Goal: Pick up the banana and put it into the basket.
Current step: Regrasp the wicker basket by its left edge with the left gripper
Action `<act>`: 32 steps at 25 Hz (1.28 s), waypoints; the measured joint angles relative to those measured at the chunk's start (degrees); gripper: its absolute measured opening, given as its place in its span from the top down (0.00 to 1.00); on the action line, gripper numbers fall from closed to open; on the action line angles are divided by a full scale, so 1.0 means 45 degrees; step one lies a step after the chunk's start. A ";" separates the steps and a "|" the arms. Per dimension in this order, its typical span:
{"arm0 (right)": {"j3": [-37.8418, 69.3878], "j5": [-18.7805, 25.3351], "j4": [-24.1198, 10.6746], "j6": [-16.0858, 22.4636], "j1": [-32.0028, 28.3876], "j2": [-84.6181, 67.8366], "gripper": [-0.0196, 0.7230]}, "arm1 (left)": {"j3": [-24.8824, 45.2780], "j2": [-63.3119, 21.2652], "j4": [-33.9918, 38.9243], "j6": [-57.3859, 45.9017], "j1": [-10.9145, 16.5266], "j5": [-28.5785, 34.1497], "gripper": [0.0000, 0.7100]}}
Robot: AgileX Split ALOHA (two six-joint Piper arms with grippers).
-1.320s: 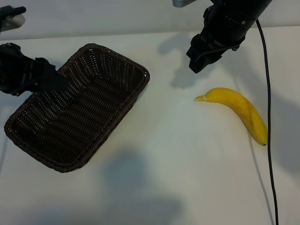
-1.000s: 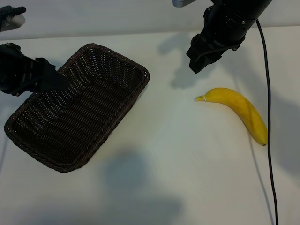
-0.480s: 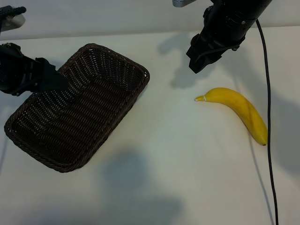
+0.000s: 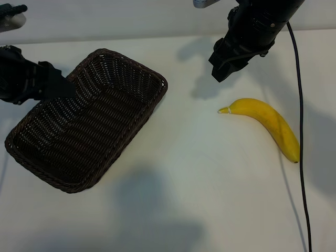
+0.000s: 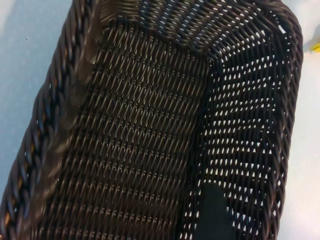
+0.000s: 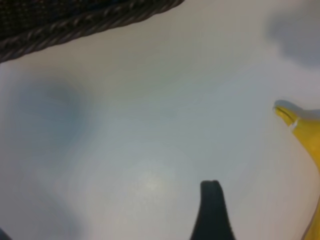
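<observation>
Banana (image 4: 268, 125) lies on the white table (image 4: 199, 178) at the right of the exterior view, curved, its long axis running on a diagonal: the pale stem tip points toward the basket and the middle of the table, the blunt end points toward the near right edge, just beside a black cable (image 4: 301, 131) that runs down that side. It is untouched, well apart from the basket (image 4: 84, 121), which sits at the left, its long axis also on a diagonal, the far corner nearest the banana. Nothing lies inside the basket.

The right gripper (image 4: 219, 67) hangs above the table beyond the stem end, not touching the fruit, its fingers apart and holding nothing; in the right wrist view one dark fingertip (image 6: 211, 210) shows over bare table with the stem at the side. The left gripper (image 4: 62, 88) hovers over the basket's far left rim, fingers likewise spread and empty, pointing down into the weave
</observation>
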 joint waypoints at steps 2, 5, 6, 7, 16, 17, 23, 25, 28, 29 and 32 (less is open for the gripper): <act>0.0000 0.0000 0.0000 0.0000 0.0000 0.0000 0.27 | 0.0000 0.0000 0.0261 -0.0561 0.0000 0.0000 0.24; 0.0000 0.0000 0.0000 0.0000 0.0000 0.0000 0.27 | 0.0000 -0.0073 0.1370 -0.2044 0.0000 0.0000 0.24; 0.0000 0.0000 0.0000 0.0000 0.0000 0.0000 0.27 | 0.0011 -0.0179 0.1823 -0.2640 0.0000 0.0000 0.24; 0.0000 0.0000 0.0000 0.0000 0.0000 0.0000 0.27 | 0.0011 -0.0325 0.2269 -0.3247 0.0000 0.0000 0.24; 0.0000 0.0000 -0.0011 0.0000 0.0000 0.0000 0.27 | 0.1824 -0.2728 0.4528 -0.7519 0.0000 -0.0565 0.24; 0.0000 0.0000 -0.0011 0.0000 0.0000 0.0000 0.27 | 0.2235 -0.2964 0.4657 -0.7967 0.0000 -0.0724 0.24; 0.0000 0.0000 -0.0011 0.0000 0.0000 0.0000 0.27 | 0.4036 -0.3731 0.5094 -0.9655 0.0000 -0.1776 0.24; 0.0000 0.0000 -0.0011 0.0000 0.0000 0.0000 0.27 | 0.4483 -0.3745 0.5370 -1.0199 0.0000 -0.1909 0.24; 0.0000 0.0000 -0.0011 -0.0029 0.0000 0.0000 0.27 | 0.5182 -0.3745 0.5631 -1.0881 0.0000 -0.2223 0.24; 0.0000 0.0000 -0.0011 -0.0049 0.0000 0.0000 0.27 | 0.5409 -0.3745 0.5643 -1.1019 0.0000 -0.2384 0.24; 0.0000 0.0000 -0.0011 -0.0092 0.0000 0.0000 0.27 | 0.5944 -0.3755 0.5705 -1.1428 0.0000 -0.3056 0.24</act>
